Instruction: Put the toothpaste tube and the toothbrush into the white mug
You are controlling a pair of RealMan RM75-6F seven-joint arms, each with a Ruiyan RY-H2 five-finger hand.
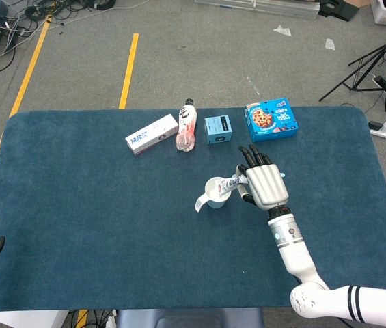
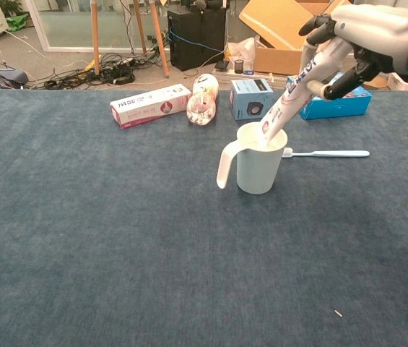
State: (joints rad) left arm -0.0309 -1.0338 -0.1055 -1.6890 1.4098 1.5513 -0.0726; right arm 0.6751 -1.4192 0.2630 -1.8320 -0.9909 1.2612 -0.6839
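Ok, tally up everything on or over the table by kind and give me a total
Boxes: 3, toothpaste carton, small blue box, cookie box
Bottles: 1, bottle
Mugs: 1, white mug
Toothpaste tubes: 1, toothpaste tube, held by the right hand
Toothbrushes: 1, toothbrush
Total: 7

A blue cloth-covered table (image 1: pixel 97 205) carries a row of items along its far edge: a white and pink carton (image 1: pixel 152 134) lying flat, a pink bottle (image 1: pixel 187 126) on its side just beside it, a small light-blue box (image 1: pixel 218 129) standing upright, and a blue cookie box (image 1: pixel 270 120) lying flat. On the floor beyond run yellow tape lines (image 1: pixel 128 70), and a black tripod (image 1: pixel 377 61) stands nearby
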